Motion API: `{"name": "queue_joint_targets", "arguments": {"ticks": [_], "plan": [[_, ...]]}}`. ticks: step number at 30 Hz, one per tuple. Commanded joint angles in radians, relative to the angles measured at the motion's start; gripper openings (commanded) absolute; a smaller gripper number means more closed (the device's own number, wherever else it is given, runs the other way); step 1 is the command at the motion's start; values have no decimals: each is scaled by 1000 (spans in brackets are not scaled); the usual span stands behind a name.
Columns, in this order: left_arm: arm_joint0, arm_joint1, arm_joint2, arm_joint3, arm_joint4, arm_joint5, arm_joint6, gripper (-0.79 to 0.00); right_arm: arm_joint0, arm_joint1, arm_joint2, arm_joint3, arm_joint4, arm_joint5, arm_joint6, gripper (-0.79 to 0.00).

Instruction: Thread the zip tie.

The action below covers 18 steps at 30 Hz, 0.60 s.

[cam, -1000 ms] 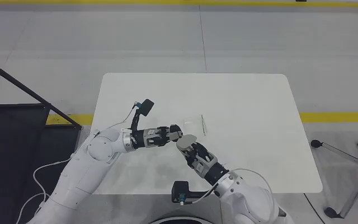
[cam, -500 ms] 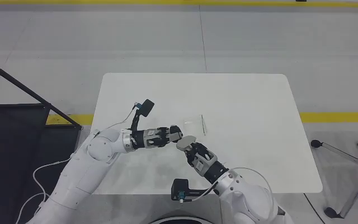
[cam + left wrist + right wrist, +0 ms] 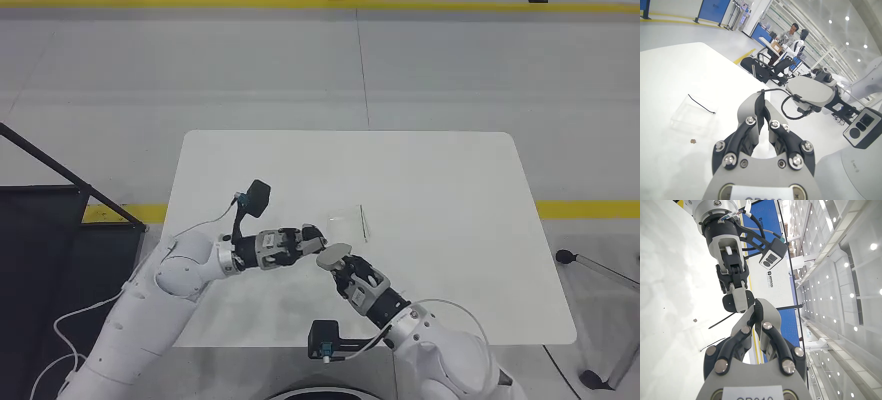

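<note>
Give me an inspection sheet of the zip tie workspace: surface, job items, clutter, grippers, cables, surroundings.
Surface: white table with rounded corners.
Job's things: black zip tie held above the table between both grippers; whether it is threaded cannot be told.
Clutter: clear tray with a spare zip tie across it; small brown crumb beside the tray.
Grippers: left gripper shut on the zip tie's head end; right gripper shut on its strap.
Cables: grey cable running to the left wrist camera.
Surroundings: grey floor with a yellow line.

left hand (image 3: 316, 239): turned slightly in place | right hand (image 3: 330, 257): drew back toward robot
</note>
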Motion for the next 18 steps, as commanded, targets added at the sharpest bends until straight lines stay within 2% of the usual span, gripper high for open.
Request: {"name": "queue_joint_targets", "arguments": {"ticks": [1, 8, 18], "plan": [[11, -1, -4, -11, 47, 3, 38, -785, 1, 0, 0, 0, -1, -6, 0, -785], [28, -4, -2, -28, 123, -6, 97, -785, 7, -2, -3, -2, -2, -28, 0, -785], [30, -4, 1, -33, 153, -9, 123, -785, 17, -5, -13, 2, -4, -60, 7, -785]]}}
